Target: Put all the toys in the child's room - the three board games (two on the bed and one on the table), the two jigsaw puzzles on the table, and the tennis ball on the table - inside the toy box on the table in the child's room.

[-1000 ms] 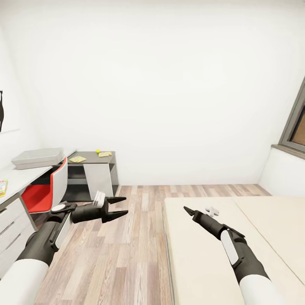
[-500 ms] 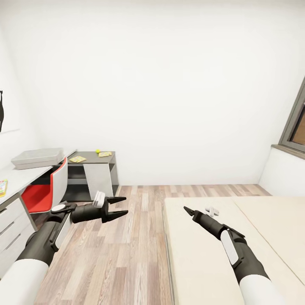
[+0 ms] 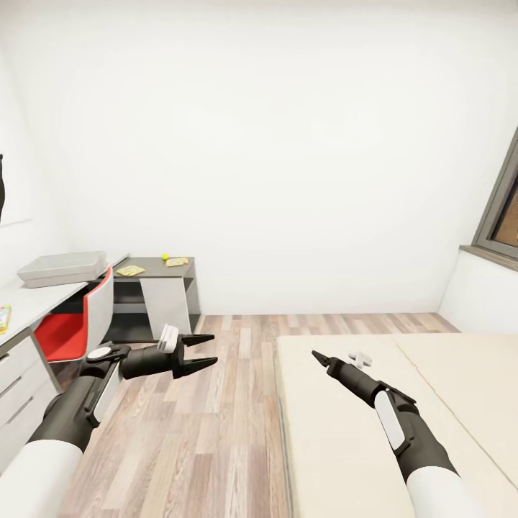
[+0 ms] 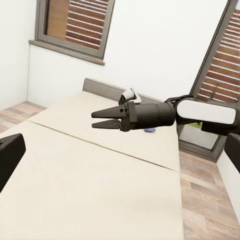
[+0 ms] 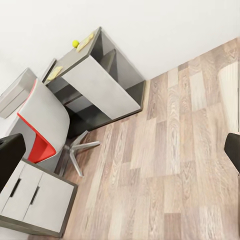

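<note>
The light grey toy box [image 3: 63,267] sits on the long white table [image 3: 29,301] at the left. A board game [image 3: 3,318] with a yellow cover peeks in at the view's left edge. Two jigsaw puzzles [image 3: 131,270] [image 3: 177,262] and the tennis ball [image 3: 165,256] lie on the darker desk end, with the ball [image 5: 75,43] also seen from the right wrist. My left gripper [image 3: 208,349] hangs open over the floor. Over the cream bed [image 3: 345,446], my right gripper [image 3: 315,355] is open and holds nothing. A small blue item [image 4: 150,130] lies on the bed behind it.
A red and grey swivel chair [image 3: 75,324] stands tucked against the table. White drawers [image 3: 18,403] sit below the near table end. Wood-plank floor [image 3: 216,432] runs between table and bed. A dark-framed window [image 3: 503,216] is at the right.
The whole picture has shifted slightly, so the table and board game sit nearer the left edge: the camera moved. Both arms keep the same pose.
</note>
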Available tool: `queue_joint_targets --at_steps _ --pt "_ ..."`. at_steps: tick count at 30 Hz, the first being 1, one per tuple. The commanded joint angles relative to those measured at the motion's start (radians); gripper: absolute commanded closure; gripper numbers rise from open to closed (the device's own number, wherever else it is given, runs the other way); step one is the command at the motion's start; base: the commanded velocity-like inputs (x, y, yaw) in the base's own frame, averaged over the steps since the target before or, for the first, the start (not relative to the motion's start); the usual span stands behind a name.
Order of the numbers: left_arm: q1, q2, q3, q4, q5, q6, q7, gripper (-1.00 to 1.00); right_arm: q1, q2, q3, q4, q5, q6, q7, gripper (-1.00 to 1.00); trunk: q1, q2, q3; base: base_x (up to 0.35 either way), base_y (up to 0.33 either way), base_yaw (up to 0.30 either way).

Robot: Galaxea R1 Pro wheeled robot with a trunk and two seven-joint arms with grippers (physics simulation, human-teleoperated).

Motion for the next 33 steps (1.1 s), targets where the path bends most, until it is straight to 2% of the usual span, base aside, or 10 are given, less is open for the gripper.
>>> queue_joint_targets --at_steps 1,7,25,33 --pt "0.0 0.0 0.0 0.0 0.002 0.011 -0.003 -1.0 0.0 0.0 -0.002 0.0 -0.009 0.008 0.002 -1.0 0.0 -0.001 0.0 0.0 -0.225 0.0" --pt "0.001 0.0 0.0 0.0 0.002 0.011 -0.003 -1.0 0.0 0.0 -0.002 0.0 -0.009 0.009 0.002 -1.0 0.0 -0.001 0.0 0.0 -0.162 0.0" --pt "0.001 0.0 0.002 0.0 0.002 0.011 -0.003 -1.0 0.0 0.0 -0.002 0.003 -0.009 0.008 0.002 -1.0 0.0 -0.001 0.0 0.0 -0.014 0.0" --pt "0.001 0.0 0.002 -0.001 0.002 0.011 -0.003 -1.0 0.0 0.001 -0.002 0.003 -0.009 0.008 0.002 -1.0 0.0 -0.001 0.0 0.0 -0.19 0.0"
